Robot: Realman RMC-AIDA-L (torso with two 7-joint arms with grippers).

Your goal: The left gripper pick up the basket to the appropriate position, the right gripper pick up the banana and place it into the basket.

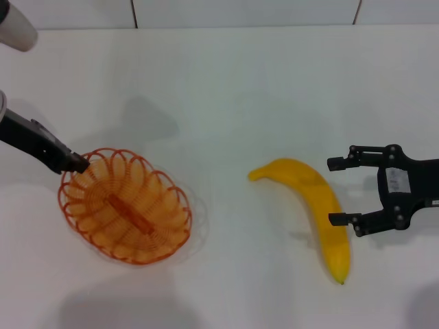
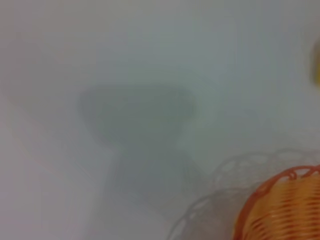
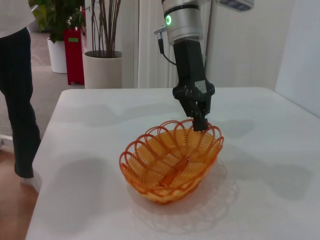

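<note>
The orange wire basket (image 1: 127,209) sits at the left of the white table (image 1: 226,103). It also shows in the right wrist view (image 3: 172,160) and in part in the left wrist view (image 2: 285,210). My left gripper (image 1: 77,163) is shut on the basket's far left rim, and the right wrist view shows it (image 3: 200,123) pinching that rim from above. The yellow banana (image 1: 309,192) lies on the table at the right. My right gripper (image 1: 334,191) is open, its fingers spread along the banana's right side; I cannot tell whether they touch it.
In the right wrist view a person in dark trousers (image 3: 20,100) stands beyond the table's edge (image 3: 45,165). Potted plants (image 3: 102,65) and a red bin (image 3: 75,55) stand behind. A wall runs along the table's back (image 1: 240,12).
</note>
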